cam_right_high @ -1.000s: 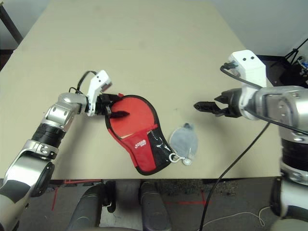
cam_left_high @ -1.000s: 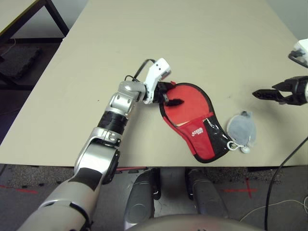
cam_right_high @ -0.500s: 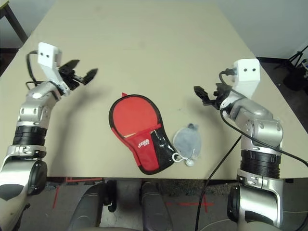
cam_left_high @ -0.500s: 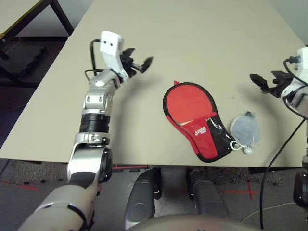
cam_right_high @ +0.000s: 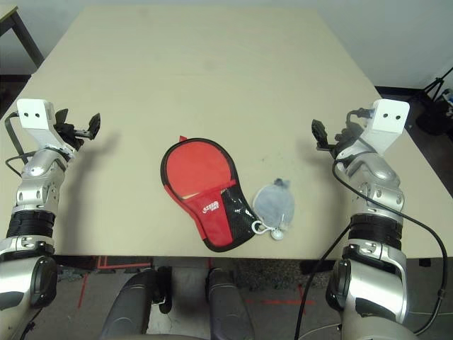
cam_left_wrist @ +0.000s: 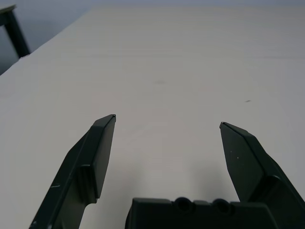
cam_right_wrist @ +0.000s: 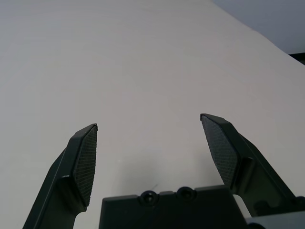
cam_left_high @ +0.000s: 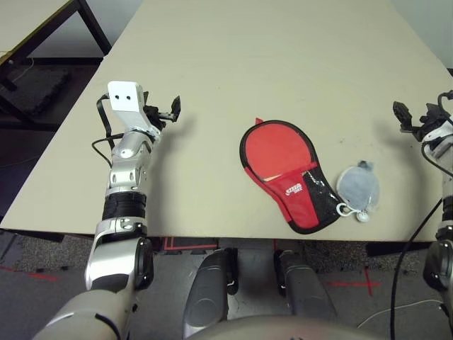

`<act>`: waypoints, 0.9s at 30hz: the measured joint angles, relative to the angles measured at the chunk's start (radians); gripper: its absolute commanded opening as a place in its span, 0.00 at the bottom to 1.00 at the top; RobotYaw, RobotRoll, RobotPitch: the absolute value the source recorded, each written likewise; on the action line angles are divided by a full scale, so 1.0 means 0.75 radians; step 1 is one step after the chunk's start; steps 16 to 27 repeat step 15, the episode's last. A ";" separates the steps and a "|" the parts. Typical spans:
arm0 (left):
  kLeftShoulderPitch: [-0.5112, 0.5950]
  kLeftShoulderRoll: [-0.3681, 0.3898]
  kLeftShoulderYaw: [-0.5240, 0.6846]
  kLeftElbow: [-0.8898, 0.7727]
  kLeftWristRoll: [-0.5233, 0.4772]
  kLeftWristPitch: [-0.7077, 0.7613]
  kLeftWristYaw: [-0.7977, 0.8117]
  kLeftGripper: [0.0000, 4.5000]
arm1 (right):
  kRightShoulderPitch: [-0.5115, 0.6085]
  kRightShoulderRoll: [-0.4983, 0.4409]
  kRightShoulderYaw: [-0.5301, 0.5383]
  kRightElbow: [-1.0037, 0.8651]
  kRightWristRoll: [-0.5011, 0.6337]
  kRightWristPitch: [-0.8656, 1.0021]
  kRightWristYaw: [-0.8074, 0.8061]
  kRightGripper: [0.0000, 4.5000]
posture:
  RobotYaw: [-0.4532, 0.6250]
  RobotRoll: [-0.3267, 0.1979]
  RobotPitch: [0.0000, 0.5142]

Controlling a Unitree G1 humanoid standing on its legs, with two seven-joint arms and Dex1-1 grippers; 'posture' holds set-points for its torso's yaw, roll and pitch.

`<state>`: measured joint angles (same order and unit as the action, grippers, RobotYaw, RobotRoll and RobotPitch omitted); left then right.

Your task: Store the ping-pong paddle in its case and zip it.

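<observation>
With the case (cam_right_high: 202,191) lying closed around the ping-pong paddle on the bench (cam_right_high: 212,71) | my left hand (cam_right_high: 79,127) and right hand (cam_right_high: 327,138) hang apart, empty, spread wide | I judge storing done.

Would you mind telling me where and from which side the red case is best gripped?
I would take the case at its narrow black mesh handle end, near the table's front edge. It lies flat, so come from above; the right end effector, open, seems better placed. The grey pouch lies close beside that end.
</observation>
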<state>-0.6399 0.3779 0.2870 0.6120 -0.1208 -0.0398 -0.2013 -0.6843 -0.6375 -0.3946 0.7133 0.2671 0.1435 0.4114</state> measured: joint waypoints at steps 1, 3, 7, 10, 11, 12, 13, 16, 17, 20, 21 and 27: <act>0.000 -0.001 0.012 0.019 -0.001 -0.011 0.029 1.00 | -0.022 -0.005 0.000 0.045 0.000 -0.022 0.007 0.99 | 0.40 0.62 0.39; 0.000 -0.005 0.032 0.040 -0.008 -0.025 0.078 1.00 | -0.066 -0.018 0.000 0.127 0.000 -0.067 0.019 0.99 | 0.40 0.62 0.41; -0.001 -0.015 0.040 0.081 -0.013 -0.043 0.123 1.00 | -0.140 -0.041 0.000 0.264 0.000 -0.147 0.030 0.99 | 0.40 0.62 0.42; -0.001 -0.020 0.038 0.085 -0.014 -0.050 0.137 1.00 | -0.159 -0.045 0.000 0.329 -0.001 -0.189 0.030 0.99 | 0.40 0.62 0.42; -0.001 -0.020 0.038 0.086 -0.014 -0.053 0.141 1.00 | -0.159 -0.045 0.000 0.341 -0.001 -0.201 0.030 0.99 | 0.40 0.62 0.42; -0.001 -0.020 0.038 0.086 -0.014 -0.056 0.142 1.00 | -0.159 -0.045 0.000 0.351 -0.001 -0.207 0.030 0.99 | 0.40 0.62 0.42; 0.000 -0.020 0.038 0.086 -0.014 -0.059 0.142 1.00 | -0.159 -0.044 0.000 0.356 -0.001 -0.210 0.030 0.99 | 0.40 0.62 0.42; 0.005 -0.020 0.036 0.086 -0.014 -0.064 0.143 1.00 | -0.154 -0.041 0.000 0.359 -0.001 -0.219 0.030 0.99 | 0.39 0.62 0.41; 0.005 -0.020 0.036 0.086 -0.014 -0.064 0.143 1.00 | -0.154 -0.041 0.000 0.359 -0.001 -0.219 0.030 0.99 | 0.39 0.62 0.41; 0.005 -0.020 0.036 0.086 -0.014 -0.064 0.143 1.00 | -0.154 -0.041 0.000 0.359 -0.001 -0.219 0.030 0.99 | 0.39 0.62 0.41; 0.005 -0.020 0.036 0.086 -0.014 -0.064 0.143 1.00 | -0.154 -0.041 0.000 0.359 -0.001 -0.219 0.030 0.99 | 0.39 0.62 0.41; 0.005 -0.020 0.036 0.086 -0.014 -0.064 0.143 1.00 | -0.154 -0.041 0.000 0.359 -0.001 -0.219 0.030 0.99 | 0.39 0.62 0.41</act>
